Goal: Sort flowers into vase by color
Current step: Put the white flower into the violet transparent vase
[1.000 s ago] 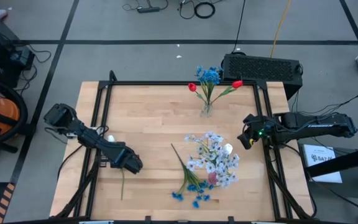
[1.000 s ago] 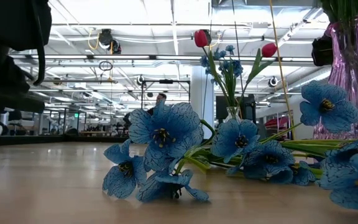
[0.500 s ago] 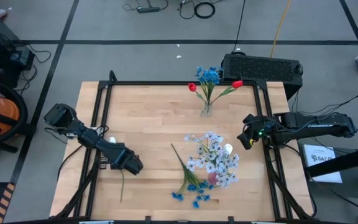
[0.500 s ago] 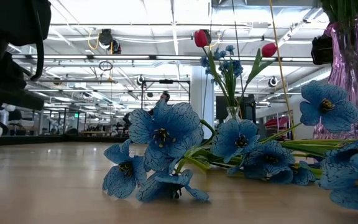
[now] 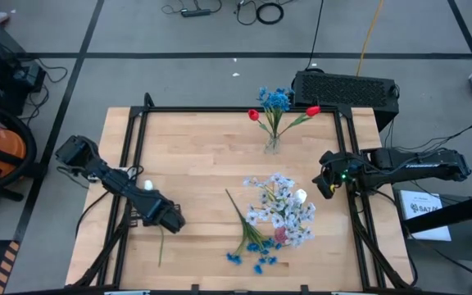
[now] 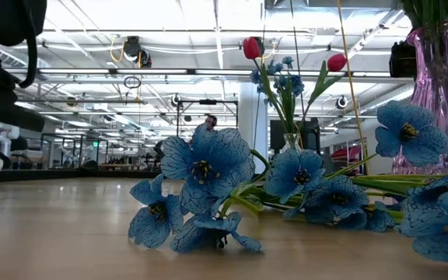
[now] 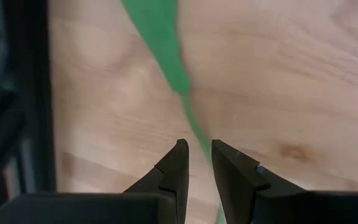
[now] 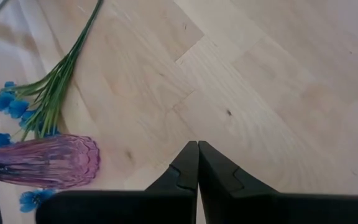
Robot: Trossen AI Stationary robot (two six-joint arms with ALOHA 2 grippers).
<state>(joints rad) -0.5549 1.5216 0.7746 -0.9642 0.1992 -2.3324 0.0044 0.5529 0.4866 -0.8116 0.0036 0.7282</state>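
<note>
Flowers (image 5: 275,215) lie heaped mid-table, awaiting sorting; one green stem (image 7: 180,93) runs between your left gripper (image 7: 197,157) jaws, narrowly parted around it (grip unconfirmed). Your right gripper (image 8: 197,157) waits closed near the table's right edge.

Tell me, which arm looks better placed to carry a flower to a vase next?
Probably the left: its tool already straddles a green stem at the table's left side. The right tool is shut over bare wood near the right edge.
</note>
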